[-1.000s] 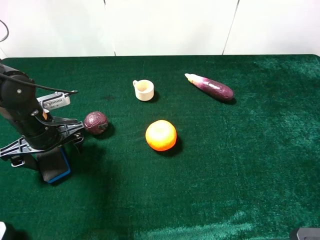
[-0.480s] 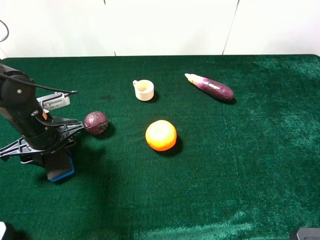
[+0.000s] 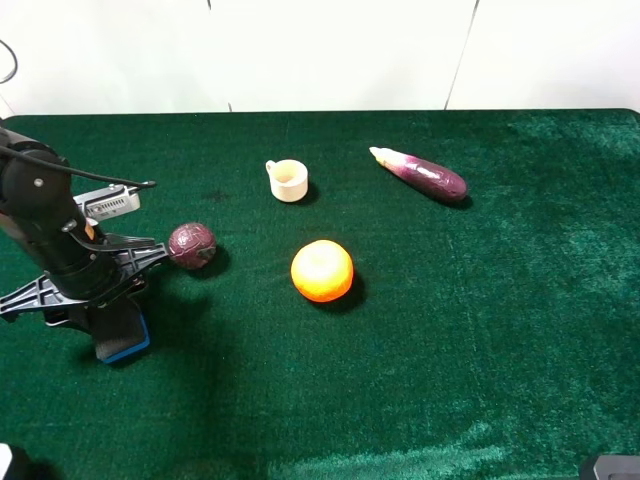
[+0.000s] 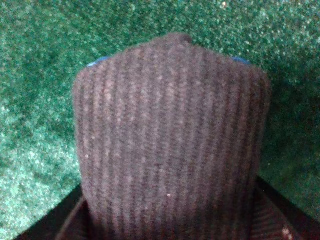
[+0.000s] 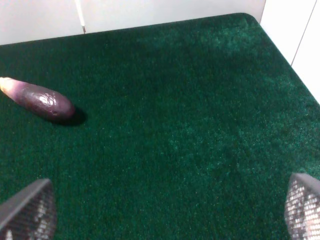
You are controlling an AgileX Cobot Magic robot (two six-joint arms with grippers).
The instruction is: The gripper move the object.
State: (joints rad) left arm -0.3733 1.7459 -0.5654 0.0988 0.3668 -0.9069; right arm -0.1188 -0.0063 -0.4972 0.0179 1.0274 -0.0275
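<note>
The object [image 3: 127, 340], a block with a dark grey felt top and a blue base, sits at the left front of the green table. My left gripper [image 3: 106, 320] is shut on it from above, and its black wrist hides most of the block. In the left wrist view the felt top [image 4: 170, 140] fills the frame, with blue corners at its far end and dark jaw edges in the lower corners. My right gripper [image 5: 165, 207] is open and empty over bare cloth. Only a corner of it [image 3: 610, 468] shows in the exterior high view.
A dark red ball [image 3: 190, 245] lies just right of the left arm. An orange [image 3: 322, 270] sits mid-table, with a small cream cup [image 3: 288, 181] behind it. A purple eggplant [image 3: 420, 173] lies at the back right and also shows in the right wrist view [image 5: 37, 98].
My left gripper has shifted the block a little to the right and turned it slightly. Nothing else has moved.
</note>
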